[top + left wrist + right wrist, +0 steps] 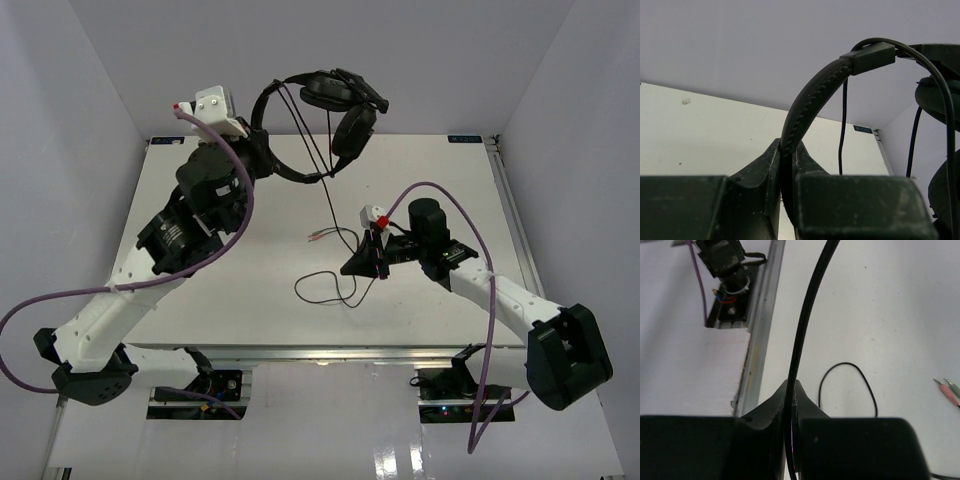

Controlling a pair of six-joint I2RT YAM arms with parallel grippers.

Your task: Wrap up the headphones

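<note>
The black headphones (330,95) hang in the air over the table's far edge. My left gripper (262,150) is shut on their headband (810,100), seen pinched between the jaws of the left gripper (788,150) in the left wrist view. An earcup (940,100) shows at the right edge there. The thin black cord (330,200) drops to the table and ends in a loop (320,290) and two plugs (318,236). My right gripper (365,262) is shut on the cord (805,315), low over the table's middle. The right wrist view shows the right gripper (792,387), the loop (847,365) and the plugs (947,389).
White walls close in the white table (200,300) on three sides. Thick purple cables (230,230) trail along both arms. A metal rail (757,340) runs along the table's near edge, with black hardware (725,265) beyond it.
</note>
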